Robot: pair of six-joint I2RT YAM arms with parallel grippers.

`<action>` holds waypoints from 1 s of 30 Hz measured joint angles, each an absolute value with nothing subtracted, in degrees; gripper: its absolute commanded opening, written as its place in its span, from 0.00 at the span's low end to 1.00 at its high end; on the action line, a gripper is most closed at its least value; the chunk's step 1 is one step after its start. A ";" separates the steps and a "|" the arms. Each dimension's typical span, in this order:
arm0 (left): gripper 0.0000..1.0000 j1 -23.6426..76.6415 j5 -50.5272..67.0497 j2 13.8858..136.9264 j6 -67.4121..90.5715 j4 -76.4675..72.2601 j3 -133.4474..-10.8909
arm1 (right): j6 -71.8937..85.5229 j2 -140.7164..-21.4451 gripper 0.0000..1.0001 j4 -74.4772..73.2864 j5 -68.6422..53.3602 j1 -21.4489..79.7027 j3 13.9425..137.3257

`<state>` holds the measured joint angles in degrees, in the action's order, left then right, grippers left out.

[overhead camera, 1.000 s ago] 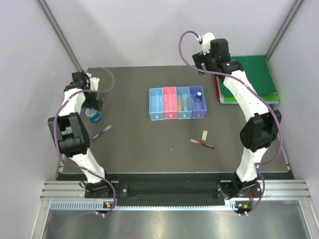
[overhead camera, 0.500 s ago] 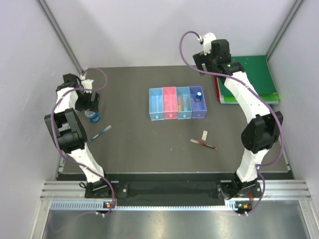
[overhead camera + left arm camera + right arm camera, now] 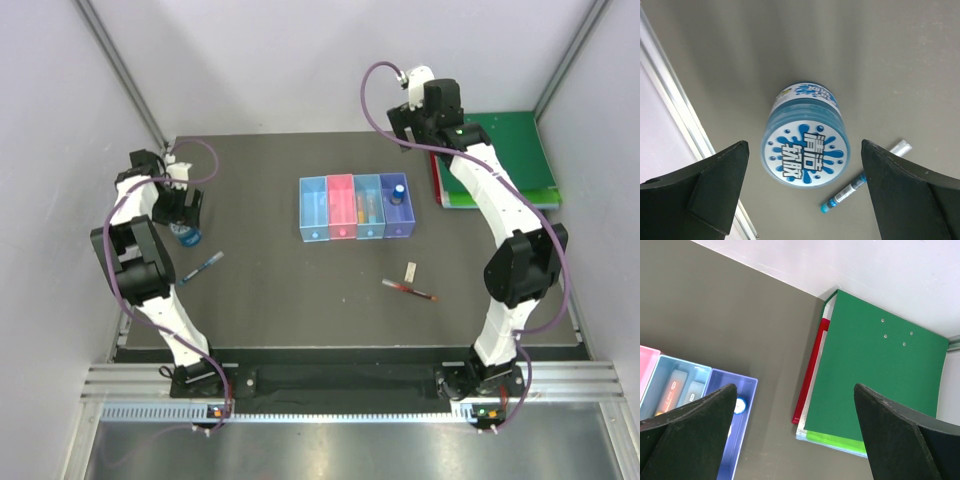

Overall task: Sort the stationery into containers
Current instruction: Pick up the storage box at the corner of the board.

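Observation:
Four trays stand side by side mid-table: blue (image 3: pixel 313 208), pink (image 3: pixel 341 207), light blue (image 3: pixel 369 207) and purple (image 3: pixel 397 212). A blue-capped bottle (image 3: pixel 399 190) lies in the purple tray (image 3: pixel 735 378). The round blue tub (image 3: pixel 187 235) stands at the far left. My open left gripper (image 3: pixel 179 212) hovers right above the tub (image 3: pixel 805 140), which lies between its fingers. A blue pen (image 3: pixel 203 267) lies beside the tub (image 3: pixel 865 177). A red pen (image 3: pixel 408 290) and a white eraser (image 3: pixel 410 271) lie in front of the trays. My right gripper (image 3: pixel 420 125) is open and empty, high behind the purple tray.
A large green binder (image 3: pixel 505 155) over a red folder lies at the back right (image 3: pixel 875 375). The table's metal side rail (image 3: pixel 670 100) runs close to the tub on the left. Grey walls enclose the table.
My left wrist has dropped and turned a little and now hangs over the tub. The right arm has not moved.

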<state>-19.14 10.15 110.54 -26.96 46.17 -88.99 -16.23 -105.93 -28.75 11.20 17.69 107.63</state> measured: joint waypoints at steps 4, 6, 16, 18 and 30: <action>0.96 -19.16 9.37 110.65 -27.16 45.45 -88.75 | -16.01 -105.93 1.00 -28.75 11.22 17.69 107.63; 0.94 -19.16 9.39 110.85 -27.18 45.36 -88.75 | -15.88 -105.93 1.00 -28.75 11.22 17.65 107.63; 0.74 -19.16 9.43 111.59 -27.51 45.10 -88.47 | -15.81 -105.93 1.00 -28.75 11.35 17.56 107.68; 0.62 -19.14 9.67 111.81 -27.55 45.08 -88.29 | -15.81 -105.93 1.00 -28.75 11.35 17.56 107.68; 0.27 -19.14 10.48 112.60 -28.64 46.89 -89.91 | -15.35 -105.93 1.00 -28.77 11.35 17.56 107.74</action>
